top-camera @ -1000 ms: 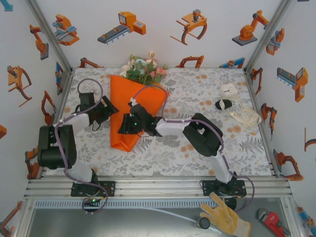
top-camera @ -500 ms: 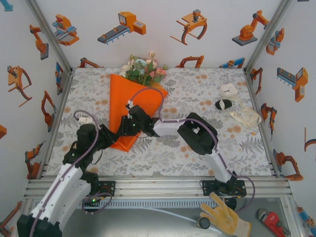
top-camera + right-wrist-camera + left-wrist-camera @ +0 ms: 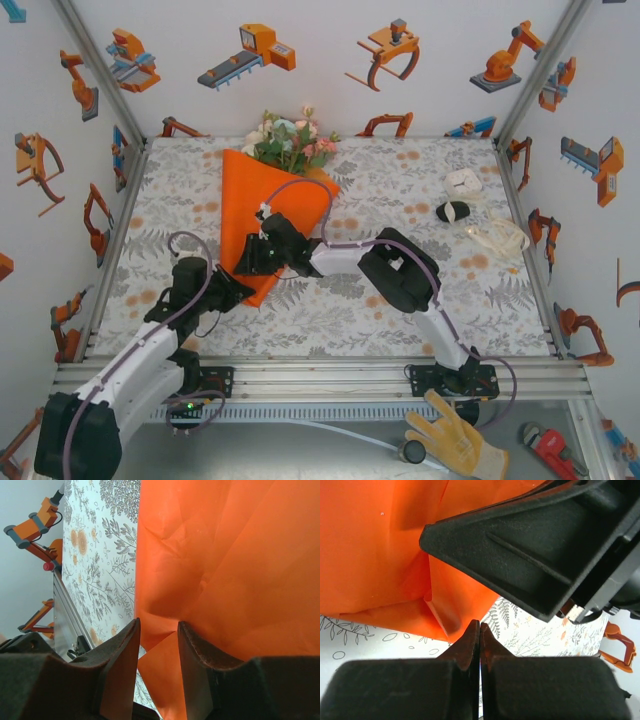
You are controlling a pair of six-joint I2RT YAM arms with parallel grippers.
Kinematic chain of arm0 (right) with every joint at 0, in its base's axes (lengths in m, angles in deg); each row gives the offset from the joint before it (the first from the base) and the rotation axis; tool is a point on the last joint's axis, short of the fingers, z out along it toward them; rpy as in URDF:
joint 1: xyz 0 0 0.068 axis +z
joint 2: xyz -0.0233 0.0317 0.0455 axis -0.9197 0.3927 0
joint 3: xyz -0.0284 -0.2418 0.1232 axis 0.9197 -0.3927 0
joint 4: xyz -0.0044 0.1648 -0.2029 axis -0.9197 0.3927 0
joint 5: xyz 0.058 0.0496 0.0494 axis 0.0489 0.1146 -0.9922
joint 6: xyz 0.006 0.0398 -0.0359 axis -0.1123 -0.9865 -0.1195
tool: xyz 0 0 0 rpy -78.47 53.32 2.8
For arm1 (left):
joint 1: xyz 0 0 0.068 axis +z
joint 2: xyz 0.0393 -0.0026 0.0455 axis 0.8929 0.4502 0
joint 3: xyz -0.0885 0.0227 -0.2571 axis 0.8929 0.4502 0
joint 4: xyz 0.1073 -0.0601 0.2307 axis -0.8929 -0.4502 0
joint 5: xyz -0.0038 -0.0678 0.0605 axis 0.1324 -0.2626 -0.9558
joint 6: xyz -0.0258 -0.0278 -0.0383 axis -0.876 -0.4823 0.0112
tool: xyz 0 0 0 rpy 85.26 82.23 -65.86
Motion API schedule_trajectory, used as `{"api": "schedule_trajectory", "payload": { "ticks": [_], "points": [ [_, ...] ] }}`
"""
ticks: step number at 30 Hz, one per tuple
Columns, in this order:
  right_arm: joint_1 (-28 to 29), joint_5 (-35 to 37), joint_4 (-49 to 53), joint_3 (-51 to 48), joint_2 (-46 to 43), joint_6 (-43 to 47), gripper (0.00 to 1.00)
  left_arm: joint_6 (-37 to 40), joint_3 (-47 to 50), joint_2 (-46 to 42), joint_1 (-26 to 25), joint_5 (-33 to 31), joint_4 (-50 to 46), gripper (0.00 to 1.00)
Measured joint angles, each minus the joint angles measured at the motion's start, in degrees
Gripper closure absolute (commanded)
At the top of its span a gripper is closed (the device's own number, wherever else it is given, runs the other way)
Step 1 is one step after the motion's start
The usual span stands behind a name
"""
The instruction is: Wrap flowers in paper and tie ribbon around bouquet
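Wrapping is judged nearly complete: the flowers [image 3: 290, 140] protrude from the wide end of the paper [image 3: 270, 200]. The left gripper [image 3: 480, 630] is closed tight, apparently empty, at the paper's narrow tip. The right gripper [image 3: 159, 625] is set narrowly apart on the paper's lower fold. Next, the ribbon [image 3: 497, 238], well right of the paper, must be fetched.

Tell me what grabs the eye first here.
A bright orange paper cone lies mid-table, flowers spilling from its far wide end. Both pairs of jaws crowd its narrow near tip, the left pair shut. A loose cream ribbon sits by the right edge.
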Motion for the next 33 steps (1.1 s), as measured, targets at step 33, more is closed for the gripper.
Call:
{"api": "schedule_trajectory", "payload": {
  "ticks": [33],
  "points": [
    [2.8,-3.9,-4.3,-14.4,-10.1,-4.5,0.77,-0.1,0.7,4.1,0.2,-9.6,-2.1,0.92]
  ]
}}
